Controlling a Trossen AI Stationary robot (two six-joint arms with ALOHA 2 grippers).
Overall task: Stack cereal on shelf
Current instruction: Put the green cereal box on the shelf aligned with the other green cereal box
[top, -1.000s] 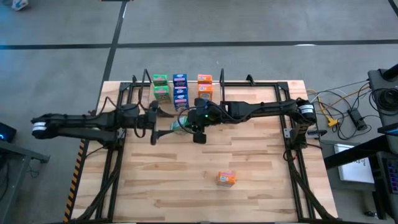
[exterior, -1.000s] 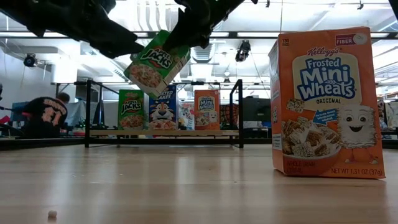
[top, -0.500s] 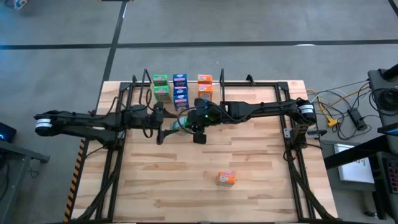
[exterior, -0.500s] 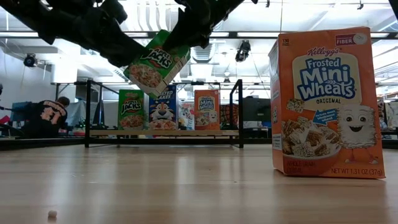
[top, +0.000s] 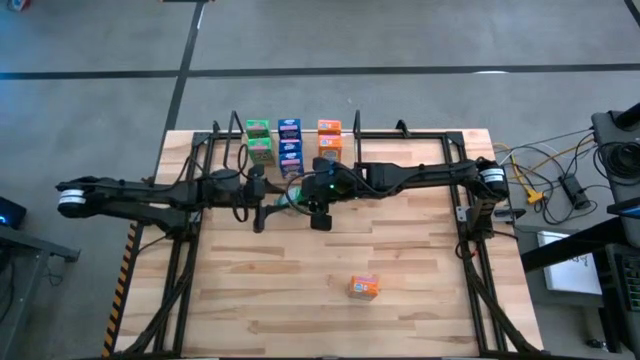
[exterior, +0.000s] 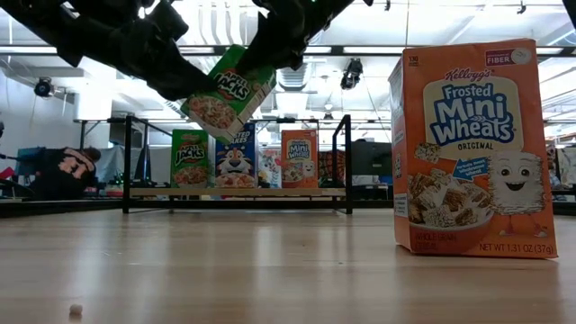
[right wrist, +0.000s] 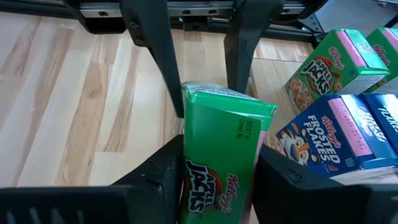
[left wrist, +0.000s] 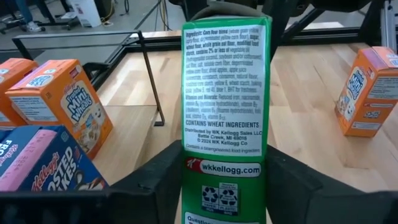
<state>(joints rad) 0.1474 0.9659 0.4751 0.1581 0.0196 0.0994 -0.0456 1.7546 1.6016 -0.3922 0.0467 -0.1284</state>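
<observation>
1. The right pincer (top: 292, 199) grips a green Apple Jacks box (exterior: 227, 91) above the bench (top: 300, 290); in the right wrist view its two dark fingers (right wrist: 158, 177) press on both sides of the box, spread only as wide as the box.
2. The left pincer (top: 268, 203) meets the same box from the opposite side. In the left wrist view its fingers (left wrist: 163, 177) flank the green box (left wrist: 226, 99) on its broad front and back and look to be touching the cardboard, though I cannot tell how firmly they squeeze.
3. In the low view the box hangs tilted in the air, its printed front leaning, with dark arm parts at its upper edge on either side.
4. Just beyond the two pincers stands the shelf (exterior: 236, 192), a light plank between thin black uprights. On it stand a green box (exterior: 189, 158), a blue Frosted Flakes box (exterior: 236, 162) and an orange Mini Wheats box (exterior: 299, 157) side by side.
5. From above, green and orange on the shelf each show as two boxes one behind the other, blue (top: 290, 141) as three.
6. Well apart from both pincers, on the near side of the bench, a single orange Frosted Mini Wheats box (top: 363, 288) stands upright and alone.
7. A person (exterior: 56, 171) sits in the room behind the bench.
</observation>
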